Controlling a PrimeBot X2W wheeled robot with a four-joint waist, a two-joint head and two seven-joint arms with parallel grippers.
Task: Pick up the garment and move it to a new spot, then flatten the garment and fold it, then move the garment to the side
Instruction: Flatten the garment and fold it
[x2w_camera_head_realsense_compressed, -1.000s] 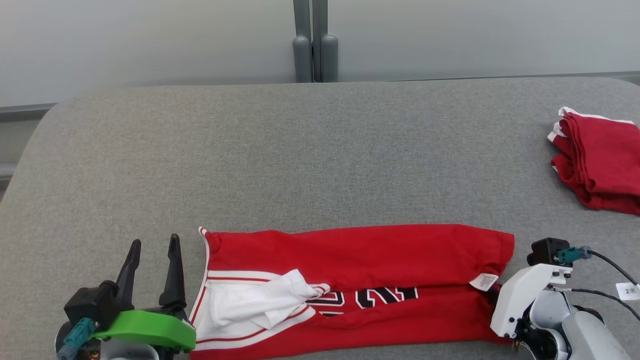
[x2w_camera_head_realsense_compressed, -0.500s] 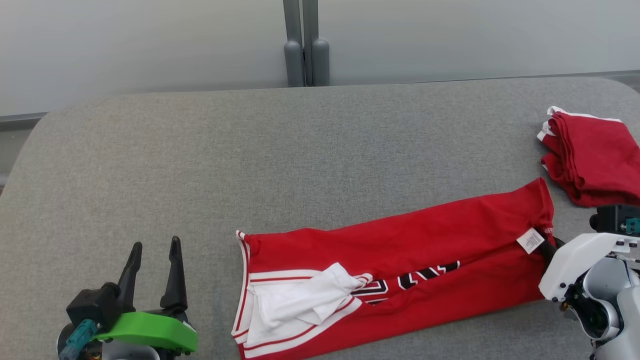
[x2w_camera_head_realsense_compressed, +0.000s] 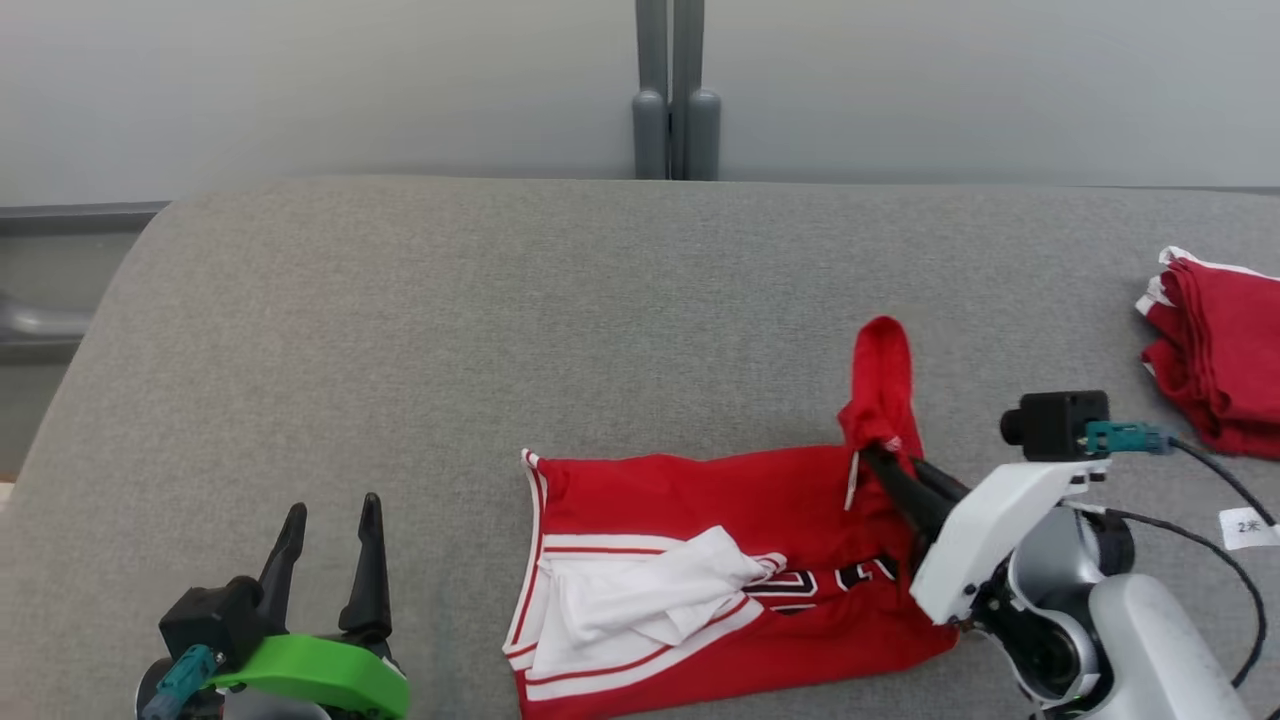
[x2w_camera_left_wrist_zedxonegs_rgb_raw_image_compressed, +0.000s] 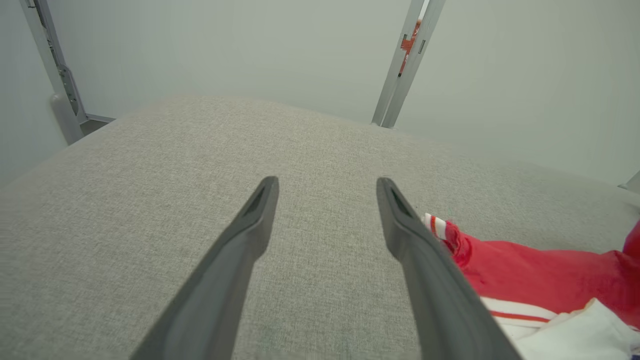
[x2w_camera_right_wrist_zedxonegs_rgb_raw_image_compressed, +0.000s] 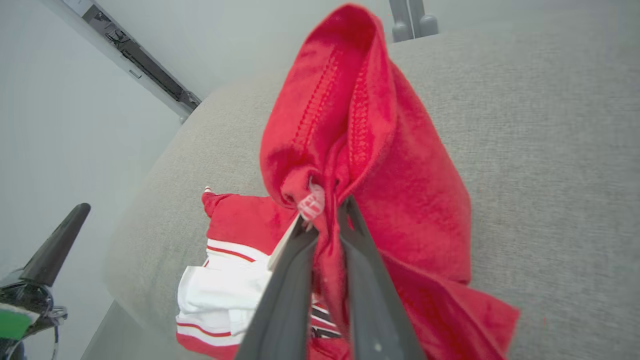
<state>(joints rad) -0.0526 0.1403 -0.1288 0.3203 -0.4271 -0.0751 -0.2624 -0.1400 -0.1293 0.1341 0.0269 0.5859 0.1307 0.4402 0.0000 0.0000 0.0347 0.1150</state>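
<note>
The right gripper (x2w_camera_head_realsense_compressed: 878, 458) has its fingers pinched narrow on the jersey (x2w_camera_head_realsense_compressed: 690, 490), holding its red hem end up in a peak that points to twelve o'clock. The rest lies on the grey table (x2w_camera_head_realsense_compressed: 450, 300), with its long axis running toward nine o'clock from the grip. The left gripper (x2w_camera_head_realsense_compressed: 333, 512) hangs wide and empty at eight o'clock, just beyond the collar end. A folded red pile (x2w_camera_head_realsense_compressed: 1225, 350) sits well apart toward two o'clock, and I'd say nothing blocks a fold leftward.

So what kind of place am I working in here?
Probably a lab folding station: a grey fabric-covered table, bare pale partition panels joined by a metal post, and a folded red garment set aside.
</note>
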